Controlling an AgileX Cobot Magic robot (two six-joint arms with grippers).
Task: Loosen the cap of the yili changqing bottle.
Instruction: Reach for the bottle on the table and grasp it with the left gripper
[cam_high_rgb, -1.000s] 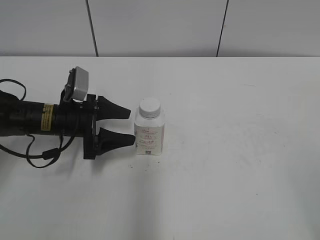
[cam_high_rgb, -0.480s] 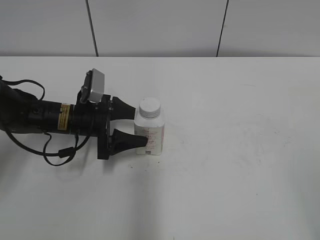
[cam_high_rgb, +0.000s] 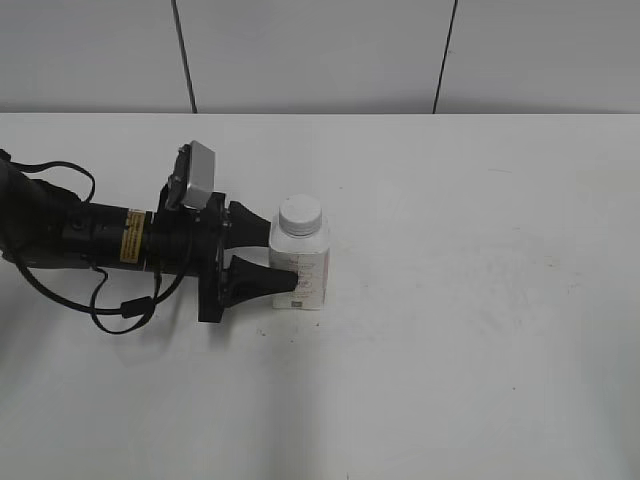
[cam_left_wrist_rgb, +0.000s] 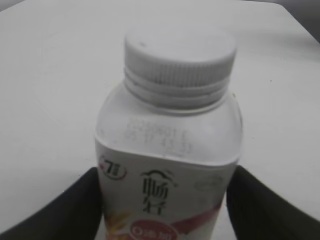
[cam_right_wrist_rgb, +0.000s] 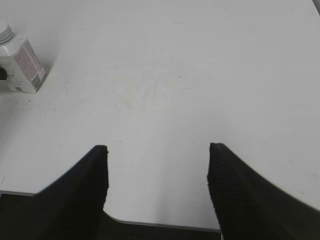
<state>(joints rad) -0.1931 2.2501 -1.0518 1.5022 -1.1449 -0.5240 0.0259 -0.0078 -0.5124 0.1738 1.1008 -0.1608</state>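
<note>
Left gripper (cam_high_rgb: 282, 254) straddles the bottle (cam_high_rgb: 299, 268) mid-frame, closing on its body; a loose, low squeeze could topple it. Right gripper (cam_right_wrist_rgb: 157, 172) spread.

We see even, bright, diffuse light in all three views, with no hard glare on the white counter (cam_high_rgb: 480, 330). In the exterior view the left gripper (cam_high_rgb: 283, 252) and its arm cast only a faint, soft shadow toward the near edge, and the picture is fairly sharp. In the left wrist view the bottle (cam_left_wrist_rgb: 167, 165) looks soft, its printed code blurred and its label barely legible. In the right wrist view the dark jaws of the right gripper (cam_right_wrist_rgb: 157, 172) show grainy texture, and the counter dims toward the corners.
</note>
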